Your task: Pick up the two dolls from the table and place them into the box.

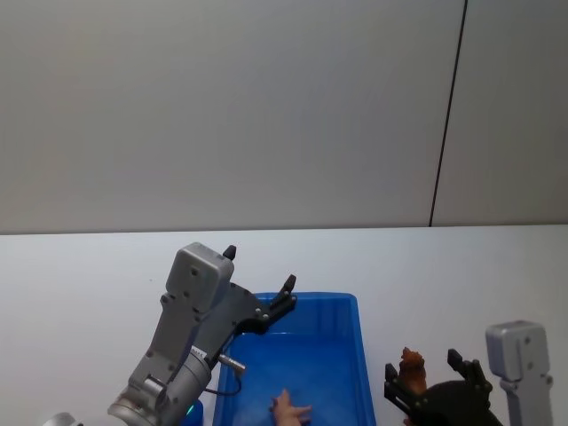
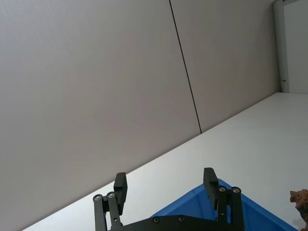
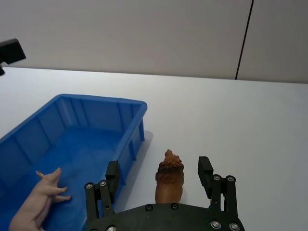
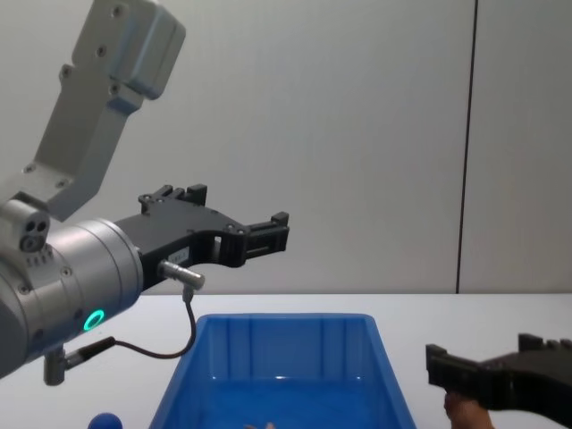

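Head view has the bright blue rectangular plastic bin [image 1: 355,346] sitting on the plain white counter [image 1: 89,266], with the pale pink pig-like toy figure [image 1: 288,410] lying on the bin's floor at the end nearer the robot. The left gripper [image 1: 260,266] hangs above the bin's far left corner, spread wide and holding nothing. Just beside the bin's right wall, the brown shaggy-headed toy figure [image 1: 412,368] stands upright between the wide-set fingers of the right gripper [image 1: 422,364]. In the right wrist view neither finger seems to touch it, though its base is hidden behind the gripper body.
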Action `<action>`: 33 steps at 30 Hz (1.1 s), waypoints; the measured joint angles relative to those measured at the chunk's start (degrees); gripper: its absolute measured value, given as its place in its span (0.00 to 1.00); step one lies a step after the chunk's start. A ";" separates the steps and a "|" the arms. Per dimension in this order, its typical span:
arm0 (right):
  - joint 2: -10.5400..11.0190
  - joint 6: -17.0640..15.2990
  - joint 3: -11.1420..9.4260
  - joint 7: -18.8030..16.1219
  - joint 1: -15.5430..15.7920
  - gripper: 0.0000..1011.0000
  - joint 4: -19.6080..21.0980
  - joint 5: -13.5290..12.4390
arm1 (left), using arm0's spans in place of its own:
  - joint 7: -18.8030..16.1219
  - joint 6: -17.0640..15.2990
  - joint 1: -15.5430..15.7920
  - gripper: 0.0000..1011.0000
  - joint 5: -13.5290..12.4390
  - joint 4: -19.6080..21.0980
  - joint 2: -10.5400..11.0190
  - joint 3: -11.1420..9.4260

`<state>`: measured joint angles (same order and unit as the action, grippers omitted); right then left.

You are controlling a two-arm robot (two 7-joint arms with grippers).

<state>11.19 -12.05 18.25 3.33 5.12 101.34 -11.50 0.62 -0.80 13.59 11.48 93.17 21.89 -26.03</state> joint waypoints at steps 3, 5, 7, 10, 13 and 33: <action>-0.23 -0.26 0.05 0.97 0.26 0.99 -0.31 0.20 | 0.00 0.00 0.00 0.99 0.00 0.00 0.00 0.00; -0.41 -0.41 0.07 1.56 0.38 0.99 -0.59 0.36 | 0.00 0.00 0.00 0.99 0.00 0.00 0.00 0.00; -0.56 -0.54 0.08 1.91 0.42 0.99 -0.84 0.49 | 0.00 0.00 0.00 0.99 0.00 0.00 0.00 0.00; -0.90 -0.80 0.08 2.53 0.42 0.99 -1.56 0.64 | 0.00 0.00 0.00 0.99 0.00 0.00 0.00 0.00; -1.11 -0.91 0.05 2.71 0.36 0.99 -2.10 0.65 | 0.00 0.00 0.00 0.99 0.00 0.00 0.00 0.00; -3.28 -1.95 -0.49 1.51 -2.12 0.81 -8.32 -0.73 | 0.01 0.00 0.00 0.99 0.00 0.00 0.00 0.00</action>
<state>7.92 -14.01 17.76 4.83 3.00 93.02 -12.23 0.63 -0.80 13.59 11.48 93.18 21.89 -26.03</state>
